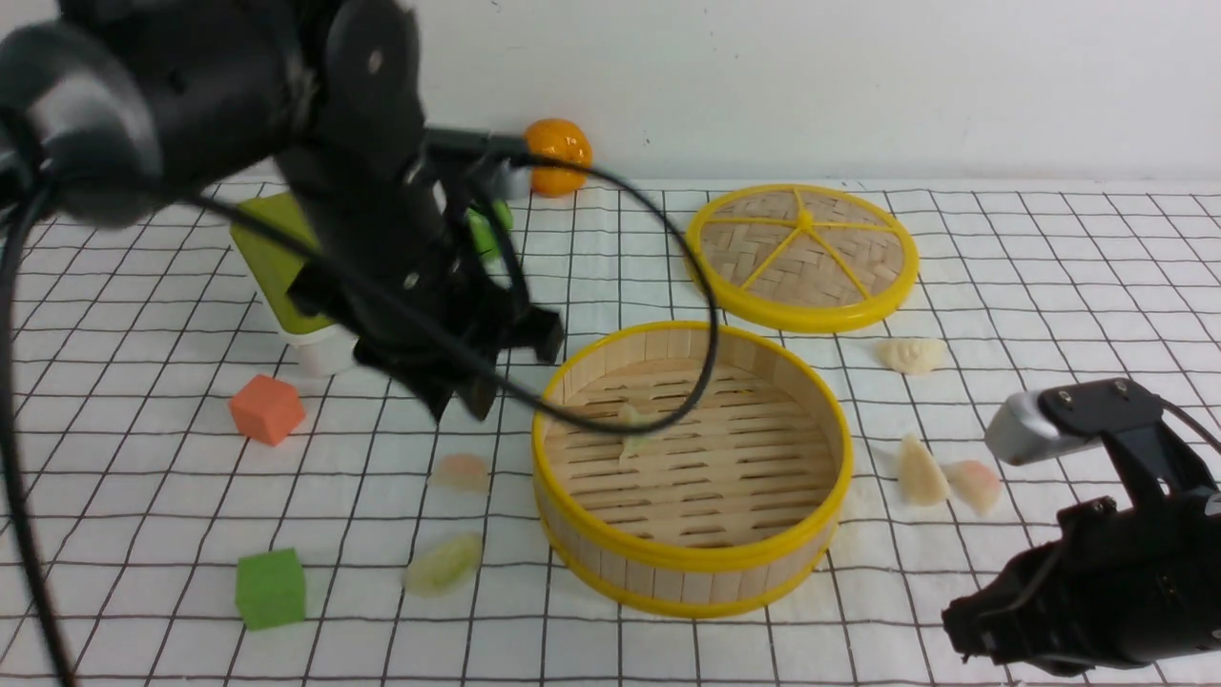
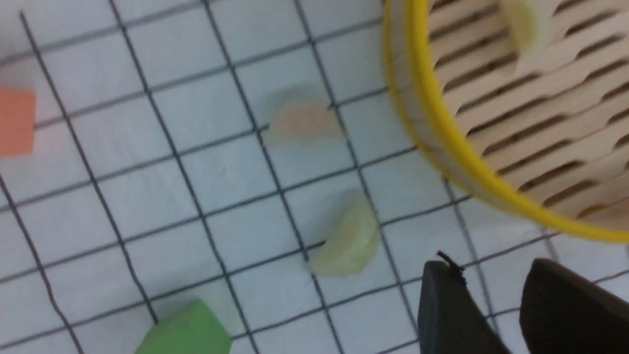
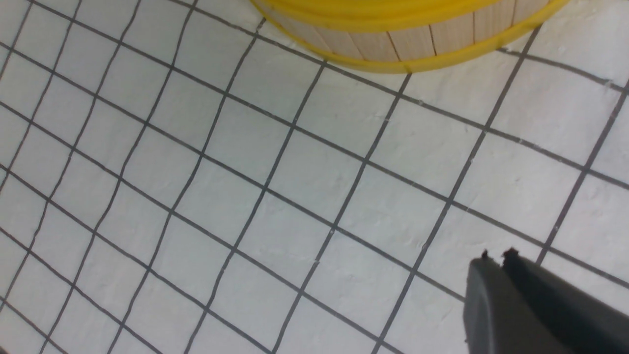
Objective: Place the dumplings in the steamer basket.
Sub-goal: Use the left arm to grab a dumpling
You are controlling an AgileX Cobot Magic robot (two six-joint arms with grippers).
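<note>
Left gripper (image 2: pixel 491 280) is open and empty, so centre it over the pale green dumpling at the steamer basket's (image 1: pixel 687 577) 8 o'clock before closing.

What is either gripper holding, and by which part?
Nothing. The left gripper is open and empty beside the basket; the right gripper is shut with nothing in it.

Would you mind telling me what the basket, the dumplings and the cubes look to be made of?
The basket looks like pale matte bamboo or wood slats; its glossy yellow rims suggest plastic. The dumplings are translucent and waxy, probably soft plastic or rubber. The cubes are matte and evenly coloured, likely foam.
</note>
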